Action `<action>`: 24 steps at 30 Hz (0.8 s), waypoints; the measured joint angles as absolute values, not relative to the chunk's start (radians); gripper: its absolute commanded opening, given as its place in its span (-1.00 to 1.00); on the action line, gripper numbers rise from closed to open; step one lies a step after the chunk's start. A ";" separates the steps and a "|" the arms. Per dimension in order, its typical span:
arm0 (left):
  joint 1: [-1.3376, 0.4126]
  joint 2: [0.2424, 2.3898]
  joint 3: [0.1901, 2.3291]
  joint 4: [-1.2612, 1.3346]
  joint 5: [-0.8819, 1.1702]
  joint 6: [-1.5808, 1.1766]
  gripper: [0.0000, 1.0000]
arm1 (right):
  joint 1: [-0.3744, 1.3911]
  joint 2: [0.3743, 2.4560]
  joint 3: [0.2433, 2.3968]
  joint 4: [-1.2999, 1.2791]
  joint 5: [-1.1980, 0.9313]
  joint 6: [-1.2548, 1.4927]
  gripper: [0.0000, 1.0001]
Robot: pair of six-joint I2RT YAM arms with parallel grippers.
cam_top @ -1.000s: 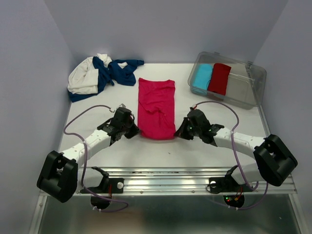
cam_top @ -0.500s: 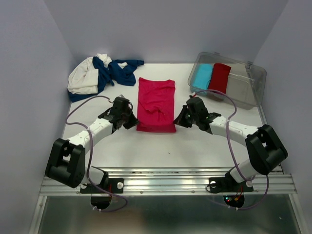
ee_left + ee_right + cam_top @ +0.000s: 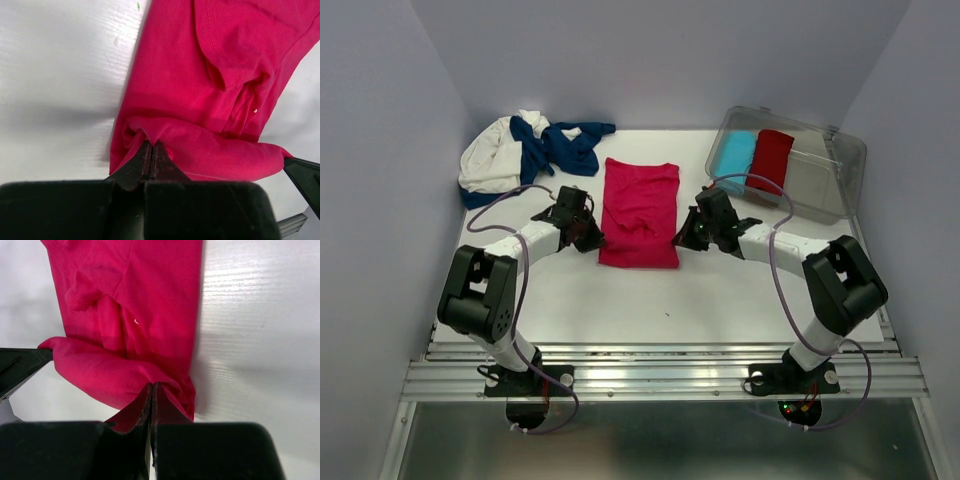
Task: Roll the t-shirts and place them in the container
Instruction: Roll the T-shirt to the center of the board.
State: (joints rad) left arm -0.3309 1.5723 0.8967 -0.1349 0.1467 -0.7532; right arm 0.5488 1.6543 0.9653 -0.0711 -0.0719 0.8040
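Three tees: one pink tee (image 3: 640,205) flat at centre of counter (image 3: 620,300), near hem turned up in fat fold; one navy tee (image 3: 565,148) and one cream tee (image 3: 488,165) heaped together, far left corner. Two grippers: left gripper (image 3: 592,238) clamped tight on fold's left end, right gripper (image 3: 682,238) clamped tight on its right end. One clear bin (image 3: 842,170) far right, two rolls inside, side by side: blue roll (image 3: 734,157), red roll (image 3: 770,160). Counter white, glossy. Walls (image 3: 650,60) pale lilac, three sides.
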 measured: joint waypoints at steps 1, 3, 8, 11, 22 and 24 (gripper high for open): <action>-0.329 1.590 0.908 -0.131 0.150 -0.742 -0.77 | 0.547 1.660 0.970 -0.071 -0.070 0.801 -0.96; -0.326 1.611 0.922 -0.130 0.152 -0.728 -0.46 | 0.542 1.672 0.976 -0.070 -0.065 0.796 -0.72; -0.325 1.656 0.975 -0.152 0.154 -0.685 0.08 | 0.527 1.700 1.002 -0.097 -0.059 0.751 -0.17; -0.325 1.644 1.002 -0.182 0.127 -0.661 0.22 | 0.522 1.698 1.036 -0.136 -0.050 0.707 -0.04; -0.362 1.382 0.987 -0.273 -0.018 -0.652 -0.18 | 0.546 1.533 1.038 -0.212 -0.036 0.647 -0.66; -0.402 1.359 0.966 -0.268 -0.015 -0.664 -0.20 | 0.576 1.532 1.037 -0.213 -0.046 0.647 -0.75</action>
